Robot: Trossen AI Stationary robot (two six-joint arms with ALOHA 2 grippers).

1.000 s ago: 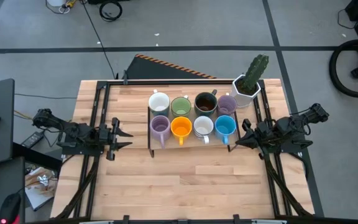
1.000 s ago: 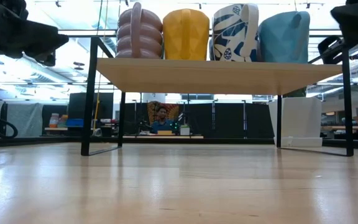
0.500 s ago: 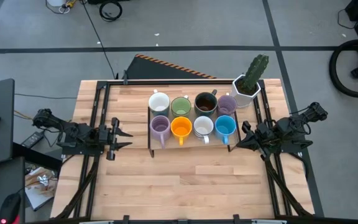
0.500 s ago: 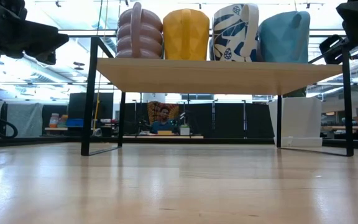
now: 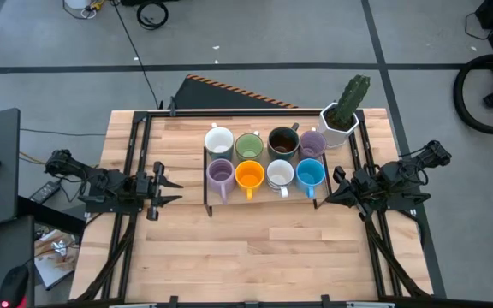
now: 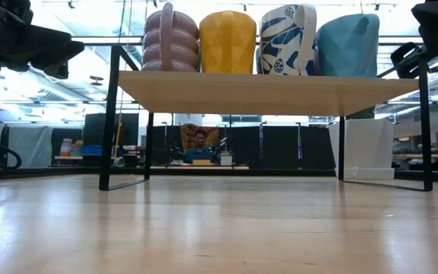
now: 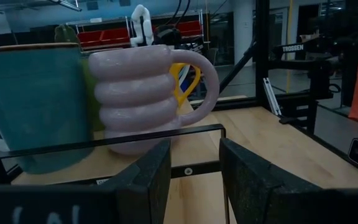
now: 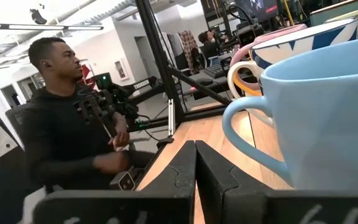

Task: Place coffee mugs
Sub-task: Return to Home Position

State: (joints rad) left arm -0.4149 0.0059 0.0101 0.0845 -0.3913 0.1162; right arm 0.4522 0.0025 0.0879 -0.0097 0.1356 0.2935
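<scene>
Fingers (image 7: 142, 180) of the left gripper (image 5: 171, 188) stand apart and empty; the right gripper (image 5: 330, 188) has its fingers (image 8: 179, 180) pressed together, also empty. The placing looks finished.
All eight coffee mugs (image 5: 250, 174) stand upright and close-packed on the shelf (image 6: 265, 91): white, green, brown and lavender behind; lavender, orange, white and blue in front. One arm waits on each side, clear of the shelf.

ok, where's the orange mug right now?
In the high view the orange mug stands on the shelf, second from the left in the front row, between a lavender mug on its left and a white mug on its right.
</scene>
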